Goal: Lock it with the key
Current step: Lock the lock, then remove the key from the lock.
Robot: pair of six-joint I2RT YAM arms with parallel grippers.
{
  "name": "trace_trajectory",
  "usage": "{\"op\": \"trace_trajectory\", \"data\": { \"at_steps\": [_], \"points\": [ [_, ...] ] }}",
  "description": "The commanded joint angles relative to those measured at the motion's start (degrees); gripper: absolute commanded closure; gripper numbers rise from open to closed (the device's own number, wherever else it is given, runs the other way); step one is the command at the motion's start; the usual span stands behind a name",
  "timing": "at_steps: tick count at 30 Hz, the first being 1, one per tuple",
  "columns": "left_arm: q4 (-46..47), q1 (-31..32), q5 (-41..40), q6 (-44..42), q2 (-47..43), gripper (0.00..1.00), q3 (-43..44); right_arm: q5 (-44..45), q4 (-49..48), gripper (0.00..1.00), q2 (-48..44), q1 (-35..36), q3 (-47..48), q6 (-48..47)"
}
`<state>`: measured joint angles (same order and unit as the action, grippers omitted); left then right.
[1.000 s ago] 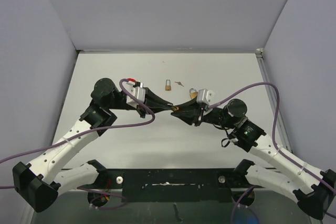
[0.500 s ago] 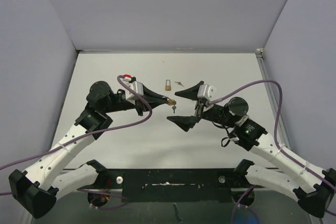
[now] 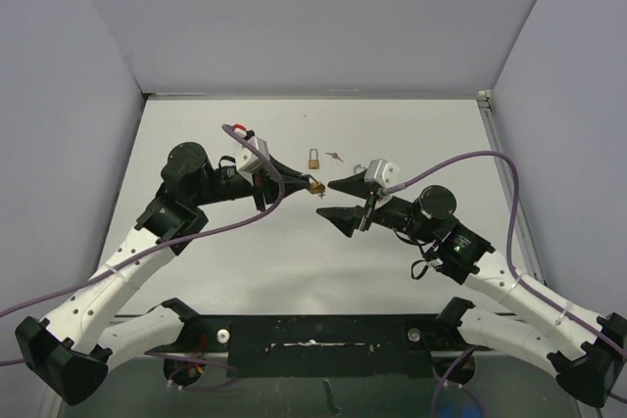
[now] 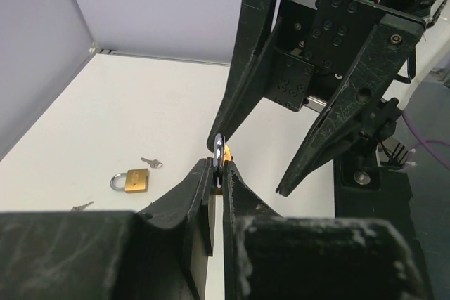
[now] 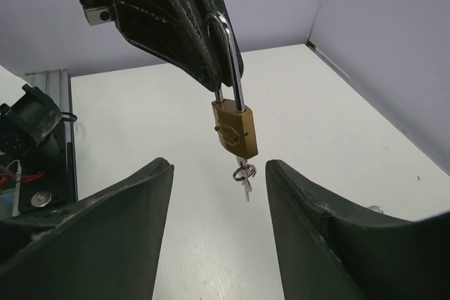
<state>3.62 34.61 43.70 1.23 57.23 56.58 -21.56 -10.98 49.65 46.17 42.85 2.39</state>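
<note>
A small brass padlock (image 5: 236, 128) with a steel shackle (image 5: 230, 61) hangs in the air, a key (image 5: 243, 173) on a ring stuck in its underside. My left gripper (image 3: 312, 183) is shut on the shackle and holds the padlock above the table; its tips (image 4: 219, 166) pinch the shackle (image 4: 219, 151). My right gripper (image 5: 219, 165) is open and empty. Its fingers stand either side of the key, a little below and short of the padlock, touching nothing. In the top view the right gripper (image 3: 326, 199) faces the padlock (image 3: 315, 186) at mid table.
A second brass padlock (image 3: 313, 159) lies on the white table behind the grippers, with a loose key (image 3: 335, 156) to its right. They also show in the left wrist view, padlock (image 4: 131, 180) and key (image 4: 150, 163). Grey walls enclose the table.
The right gripper has let go, opened and stayed about where it was. The left gripper has carried the padlock a little left and toward the back.
</note>
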Motion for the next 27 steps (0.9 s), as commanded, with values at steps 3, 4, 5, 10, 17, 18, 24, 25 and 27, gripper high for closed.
{"op": "trace_trajectory", "data": {
  "at_steps": [3,4,5,10,17,18,24,25,27],
  "points": [
    [-1.59,-0.92,-0.59,3.66,0.65,1.00,5.18,1.34,-6.09,0.49,0.15,0.24,-0.31,1.03],
    [-1.47,-1.07,-0.22,4.15,0.63,1.00,5.31,1.28,-6.30,0.51,0.35,0.22,-0.31,1.03],
    [-1.20,-1.35,0.25,4.74,0.76,1.00,5.30,1.26,-6.45,0.52,0.48,0.23,-0.26,1.06],
    [1.20,-2.19,3.44,8.55,0.96,1.00,5.02,1.17,-7.48,0.53,0.76,0.28,-0.53,1.09],
    [6.37,-3.03,7.89,13.43,0.87,1.00,4.04,1.20,-7.79,0.53,0.98,0.30,-0.84,1.17],
    [6.87,-3.09,8.35,13.89,0.90,1.00,3.99,1.24,-7.82,0.53,0.98,0.24,-0.84,1.10],
    [7.82,-3.15,9.38,14.80,1.03,1.00,3.89,0.81,-8.49,0.63,1.17,0.28,-0.93,1.40],
    [7.92,-3.15,9.38,14.91,1.04,1.00,3.82,0.70,-8.62,0.67,1.29,0.24,-0.95,1.49],
    [8.26,-3.15,9.38,15.07,1.16,1.00,3.73,0.44,-9.02,0.76,1.45,0.28,-1.01,1.68]
  ]
}}
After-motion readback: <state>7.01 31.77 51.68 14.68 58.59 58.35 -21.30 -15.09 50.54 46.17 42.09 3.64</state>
